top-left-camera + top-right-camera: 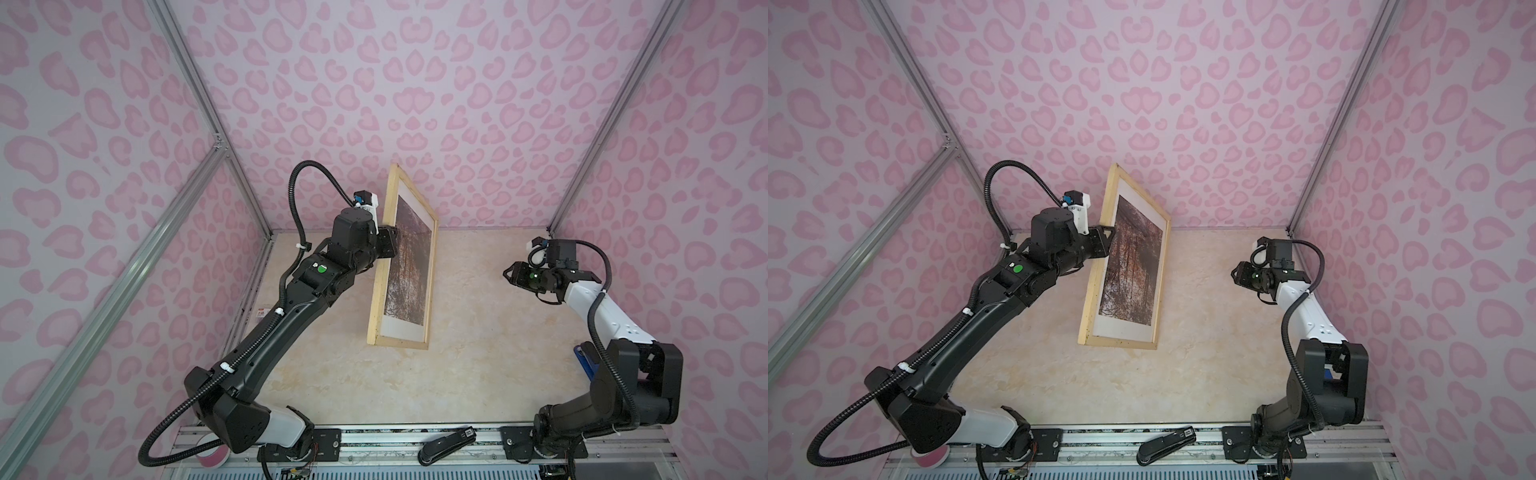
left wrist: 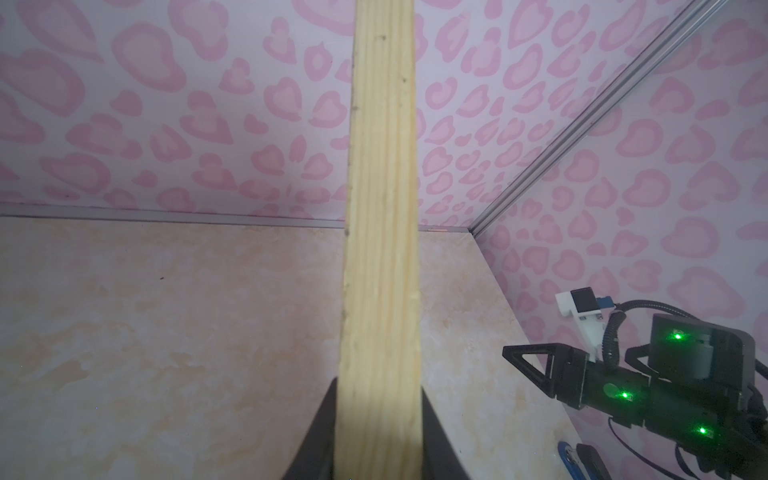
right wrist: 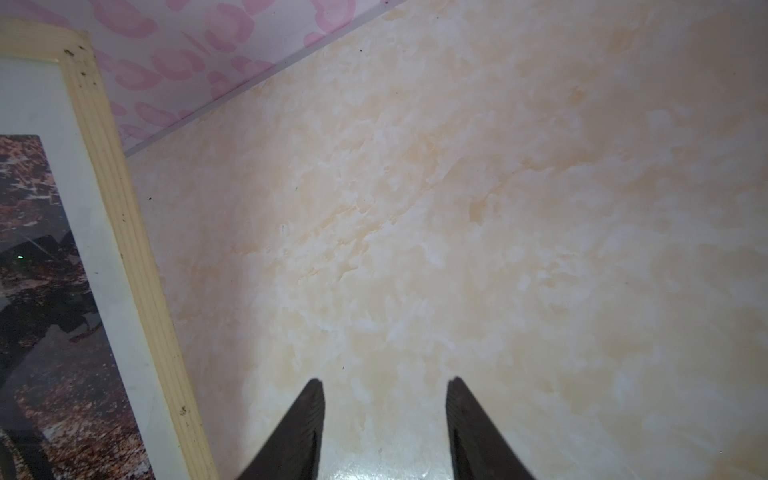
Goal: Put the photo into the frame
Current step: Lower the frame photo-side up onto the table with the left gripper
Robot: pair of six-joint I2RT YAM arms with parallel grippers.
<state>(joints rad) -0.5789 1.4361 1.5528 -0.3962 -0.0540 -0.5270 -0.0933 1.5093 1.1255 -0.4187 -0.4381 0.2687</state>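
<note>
Pink walls (image 1: pixel 415 83) ring the counter (image 1: pixel 478 332), where my left hand (image 1: pixel 390 246) grips the frame (image 1: pixel 379 291) with the photo (image 1: pixel 409 270) inside and my right hand (image 3: pixel 385 390) hangs open.

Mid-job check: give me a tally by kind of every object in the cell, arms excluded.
Wooden frame: 1
Photo: 1
White mat: 1
Black stapler: 1
Pink tape roll: 1
Blue item, part hidden by the right arm, kind unclear: 1
White-and-red item at the table's left edge, kind unclear: 1
Total: 7
</note>
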